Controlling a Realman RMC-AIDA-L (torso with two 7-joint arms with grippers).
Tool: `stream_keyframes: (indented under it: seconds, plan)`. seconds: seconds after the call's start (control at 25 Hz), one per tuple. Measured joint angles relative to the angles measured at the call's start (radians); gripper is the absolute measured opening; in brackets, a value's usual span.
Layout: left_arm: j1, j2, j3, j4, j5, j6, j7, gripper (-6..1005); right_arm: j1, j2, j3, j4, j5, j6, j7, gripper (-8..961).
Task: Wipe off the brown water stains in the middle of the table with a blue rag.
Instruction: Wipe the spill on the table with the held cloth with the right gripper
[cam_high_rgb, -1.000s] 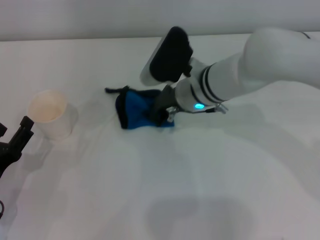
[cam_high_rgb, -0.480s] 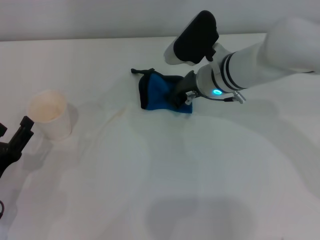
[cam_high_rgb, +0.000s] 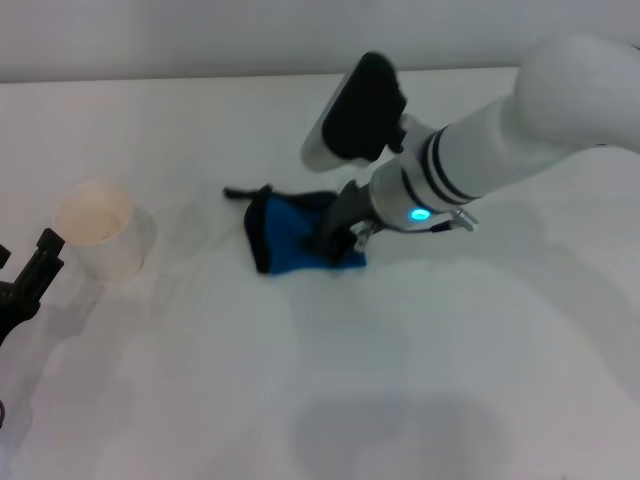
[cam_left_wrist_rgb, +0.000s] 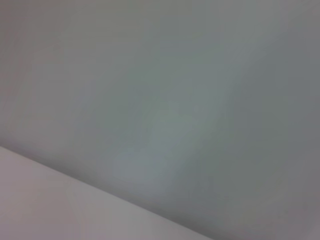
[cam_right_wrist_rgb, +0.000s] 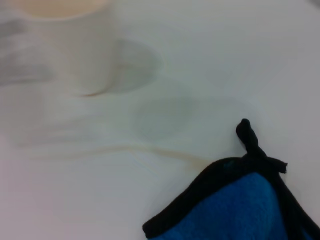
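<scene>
Bright blue cloth is pinned to the table (cam_high_rgb: 420, 400) near its middle: the blue rag (cam_high_rgb: 290, 236) is pressed flat under the right gripper (cam_high_rgb: 335, 238), whose fingers are clamped on the rag's right edge. The rag's black loop (cam_right_wrist_rgb: 248, 136) is seen trailing toward a white paper cup (cam_high_rgb: 100, 228) at the left. Only a faint tan streak of the brown water stains (cam_right_wrist_rgb: 165, 152) is visible between cup and rag. The left gripper (cam_high_rgb: 30, 280) is parked at the table's left edge; its fingers are wide apart.
</scene>
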Motion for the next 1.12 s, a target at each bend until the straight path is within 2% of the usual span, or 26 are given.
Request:
stream_keyframes:
  seconds: [0.16, 0.32, 0.6, 0.8, 1.12]
  plan:
    - [0.0, 0.0, 0.0, 0.001, 0.0, 0.001, 0.0, 891, 0.006, 0.003, -0.063, -0.056, 0.002, -0.076, -0.013, 99]
    - [0.0, 0.0, 0.0, 0.001, 0.0, 0.001, 0.0, 891, 0.002, 0.006, -0.112, -0.098, 0.011, -0.073, -0.013, 101]
    - [0.0, 0.0, 0.0, 0.001, 0.0, 0.005, 0.0, 891, -0.003, 0.01, -0.235, -0.12, 0.064, 0.104, -0.007, 105]
    - [0.0, 0.0, 0.0, 0.001, 0.0, 0.023, 0.0, 891, -0.006, 0.01, -0.241, -0.091, 0.078, 0.207, -0.005, 107]
    - [0.0, -0.001, 0.0, 0.001, 0.001, 0.024, 0.0, 891, 0.008, 0.009, -0.227, -0.014, 0.091, 0.287, -0.005, 111]
